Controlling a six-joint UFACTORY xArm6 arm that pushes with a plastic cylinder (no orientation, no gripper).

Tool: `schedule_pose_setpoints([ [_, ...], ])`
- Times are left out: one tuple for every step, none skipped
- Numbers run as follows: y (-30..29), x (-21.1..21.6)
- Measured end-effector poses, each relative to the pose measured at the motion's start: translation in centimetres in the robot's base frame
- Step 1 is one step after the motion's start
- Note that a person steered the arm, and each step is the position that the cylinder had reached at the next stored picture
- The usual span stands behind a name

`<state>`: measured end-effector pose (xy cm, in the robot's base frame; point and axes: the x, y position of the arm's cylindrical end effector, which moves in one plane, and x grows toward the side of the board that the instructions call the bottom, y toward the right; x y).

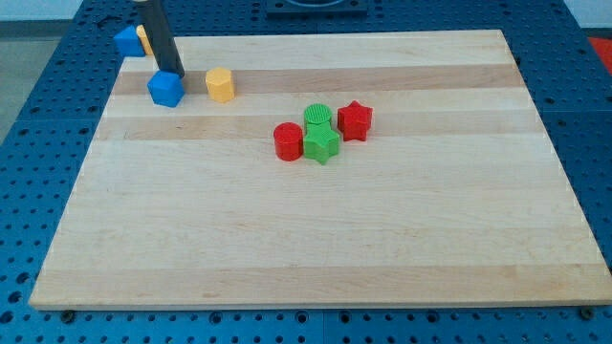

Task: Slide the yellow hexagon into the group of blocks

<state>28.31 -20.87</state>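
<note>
The yellow hexagon (220, 84) lies near the view's top left on the wooden board (316, 239). A blue block (165, 89) sits just to its left. My tip (175, 74) stands right behind the blue block, at its upper right edge, left of the yellow hexagon. The group sits right of the hexagon, near the board's middle: a red cylinder (288, 140), a green star (321, 144), a green cylinder (318, 117) and a red star (355, 119), all close together.
A blue block (126, 39) and a yellow block (143, 38) lie at the board's top left corner, partly behind the rod. A blue perforated table (38, 143) surrounds the board.
</note>
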Motion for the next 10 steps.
schedule_pose_setpoints([
  [3.3, 0.0],
  [6.4, 0.4],
  [8.1, 1.4],
  [9.9, 2.7],
  [12.2, 4.8],
  [10.8, 4.9],
  [8.7, 5.1],
  [9.0, 7.1],
  [8.9, 8.2],
  [6.6, 8.4],
])
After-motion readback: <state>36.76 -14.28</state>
